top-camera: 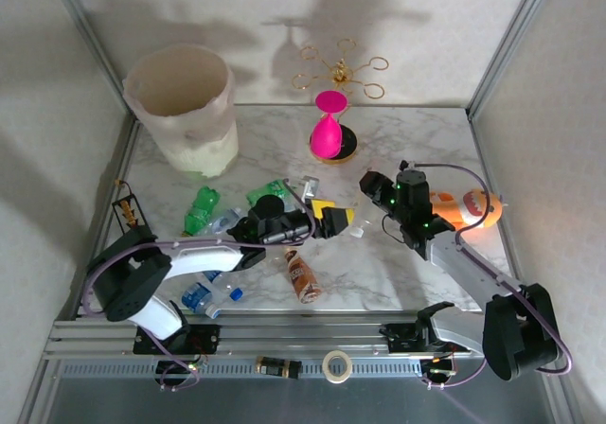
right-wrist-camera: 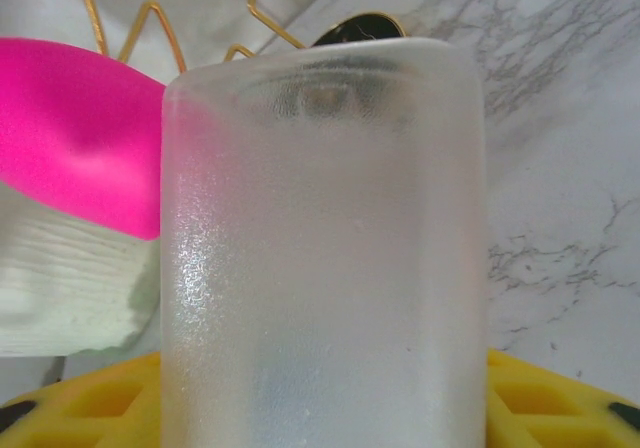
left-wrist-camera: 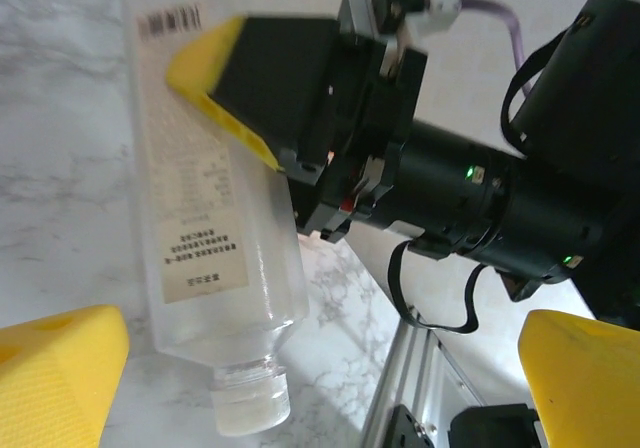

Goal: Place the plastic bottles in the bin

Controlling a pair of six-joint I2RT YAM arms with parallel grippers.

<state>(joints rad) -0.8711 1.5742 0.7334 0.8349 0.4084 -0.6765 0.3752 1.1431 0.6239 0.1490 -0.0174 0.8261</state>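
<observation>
Right wrist: right hand [right-wrist-camera: 320, 408] pinches frosted clear bottle [right-wrist-camera: 320, 218]. Left wrist adds bottle's label and neck over marble bench [left-wrist-camera: 60, 168]; left hand [left-wrist-camera: 320, 388] spread.

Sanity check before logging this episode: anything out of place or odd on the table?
No spill or damage visible. Stray items sit among the clutter: orange plush at right, pink hourglass at the back. A tape roll rests on the front rail. Bottles lie scattered on their sides, e.g. the brown one.
</observation>
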